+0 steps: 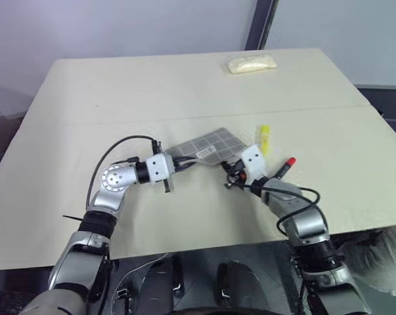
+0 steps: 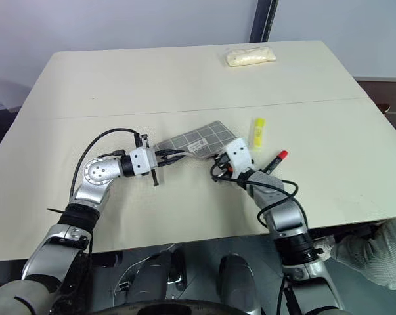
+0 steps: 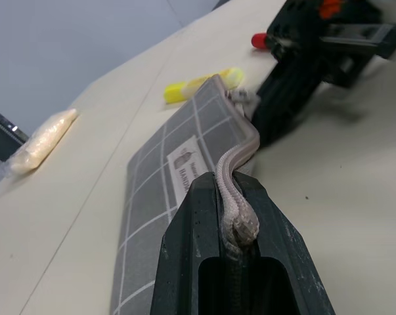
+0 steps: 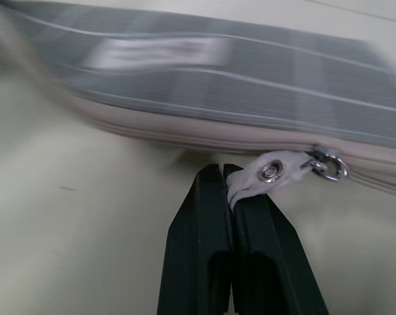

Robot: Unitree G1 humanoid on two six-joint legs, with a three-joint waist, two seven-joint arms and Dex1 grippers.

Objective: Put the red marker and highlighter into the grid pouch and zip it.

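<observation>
A cream-coloured worktop (image 1: 184, 85) fills the scene, with a faint seam running left to right across its middle. At its far edge, right of centre, lies a small clear plastic bag of pale, lumpy contents (image 1: 251, 63), resting flat and well apart from everything else. Beyond the worktop stands a pale wall (image 1: 119, 26) with a dark vertical post (image 1: 261, 25) rising behind the bag.

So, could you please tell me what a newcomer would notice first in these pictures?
Both grippers grip the grid pouch mid-table: the left gripper is shut on its zipper edge, the right gripper on the zipper pull tab. Just beyond it on the table lie the yellow highlighter and the red marker.
</observation>
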